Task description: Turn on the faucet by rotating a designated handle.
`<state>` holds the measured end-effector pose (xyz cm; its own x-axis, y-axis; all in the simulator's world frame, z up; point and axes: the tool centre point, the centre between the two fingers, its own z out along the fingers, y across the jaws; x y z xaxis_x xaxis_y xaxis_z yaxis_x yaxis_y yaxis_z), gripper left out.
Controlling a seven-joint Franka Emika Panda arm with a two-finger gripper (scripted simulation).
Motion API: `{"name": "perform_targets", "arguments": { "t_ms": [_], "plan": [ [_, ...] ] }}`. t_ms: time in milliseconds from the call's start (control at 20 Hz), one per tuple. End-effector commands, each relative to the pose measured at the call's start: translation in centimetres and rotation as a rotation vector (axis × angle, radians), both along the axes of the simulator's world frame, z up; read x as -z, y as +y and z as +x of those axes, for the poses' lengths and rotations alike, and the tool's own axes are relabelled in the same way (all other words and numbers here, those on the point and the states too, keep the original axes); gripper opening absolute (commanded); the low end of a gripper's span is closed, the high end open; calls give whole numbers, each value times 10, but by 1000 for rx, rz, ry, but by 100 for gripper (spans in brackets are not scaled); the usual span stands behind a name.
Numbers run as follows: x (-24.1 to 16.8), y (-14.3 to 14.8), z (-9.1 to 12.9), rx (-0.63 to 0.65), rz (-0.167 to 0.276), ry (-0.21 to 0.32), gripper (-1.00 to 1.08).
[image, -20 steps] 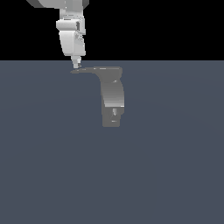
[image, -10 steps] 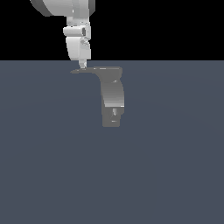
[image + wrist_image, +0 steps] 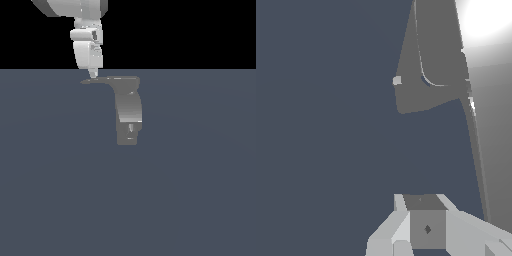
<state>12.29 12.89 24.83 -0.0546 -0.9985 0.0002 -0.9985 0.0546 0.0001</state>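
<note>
One push remains: your tool point(image 3: 93, 76), fingers seemingly narrow, sits at the handle point(image 3: 100, 80) tip, nine o'clock of the faucet point(image 3: 128, 112); sweep it sideways.

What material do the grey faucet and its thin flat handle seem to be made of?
The grey curved faucet looks like brushed metal: a soft bright band shows low on its body. The thin flat grey handle looks the same, with a strong glare in the wrist view; as a render, this is uncertain.
</note>
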Motion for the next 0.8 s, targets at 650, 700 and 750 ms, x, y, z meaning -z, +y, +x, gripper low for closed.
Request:
{"name": "perform_targets", "arguments": {
  "t_ms": [650,700,750],
  "plan": [
    [0,4,-38,0,0,0,-100],
    [0,4,-41,0,0,0,-100],
    [0,5,-44,0,0,0,-100]
  ]
}}
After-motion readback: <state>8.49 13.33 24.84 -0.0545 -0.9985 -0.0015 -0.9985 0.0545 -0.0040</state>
